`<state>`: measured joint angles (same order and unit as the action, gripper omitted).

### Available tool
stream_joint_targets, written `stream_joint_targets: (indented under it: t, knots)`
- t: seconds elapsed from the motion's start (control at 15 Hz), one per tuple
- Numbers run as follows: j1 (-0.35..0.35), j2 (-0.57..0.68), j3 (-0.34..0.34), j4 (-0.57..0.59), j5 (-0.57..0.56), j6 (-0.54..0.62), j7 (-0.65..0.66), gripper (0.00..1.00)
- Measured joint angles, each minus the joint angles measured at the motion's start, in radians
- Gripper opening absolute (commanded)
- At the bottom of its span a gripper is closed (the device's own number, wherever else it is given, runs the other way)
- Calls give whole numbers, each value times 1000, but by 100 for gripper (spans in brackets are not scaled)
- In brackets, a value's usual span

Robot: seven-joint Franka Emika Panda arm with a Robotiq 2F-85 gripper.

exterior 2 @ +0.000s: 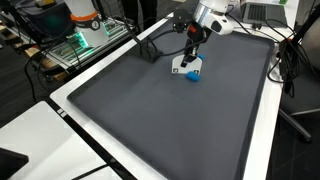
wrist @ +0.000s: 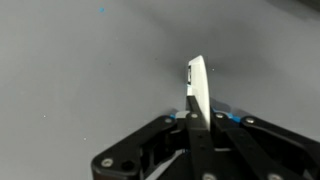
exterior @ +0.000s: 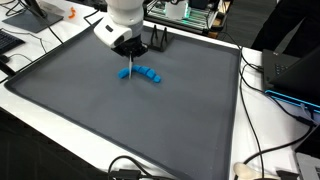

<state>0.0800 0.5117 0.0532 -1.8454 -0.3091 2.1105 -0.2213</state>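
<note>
**A:** Exterior view. What does the end effector carry?

**B:** The arm hides the grip here. The end effector hangs low over the grey mat, just above 1 end of a blue segmented piece. That piece lies flat on the mat, towards its far edge.

**A:** Exterior view, seen along the mat.

**B:** A white flat piece shows beneath the end effector. Its lower edge is at or close to the mat, across the blue segmented piece. Whether the 2 touch cannot be told. The white desk borders the mat.

**A:** Wrist view.

**B:** The 2 fingers of the end effector are pressed together on the white flat piece, pinching it by 1 end. The piece stands edge-on, slightly tilted, across the blue segmented piece.

**A:** How is this handled well?

**B:** As a judgement, the hold is short on a thin slab, so the slab can pivot between the fingers. Slow, level travel suits it. So does a steady wrist, this close to the blue segmented piece, so that a stray nudge does not drag it across the mat.
</note>
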Motion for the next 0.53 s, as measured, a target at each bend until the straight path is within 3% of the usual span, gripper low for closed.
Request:
stream_joint_targets:
  t: [0.53]
  knots:
    - [-19,-33,0,-47,10,-2,0,1]
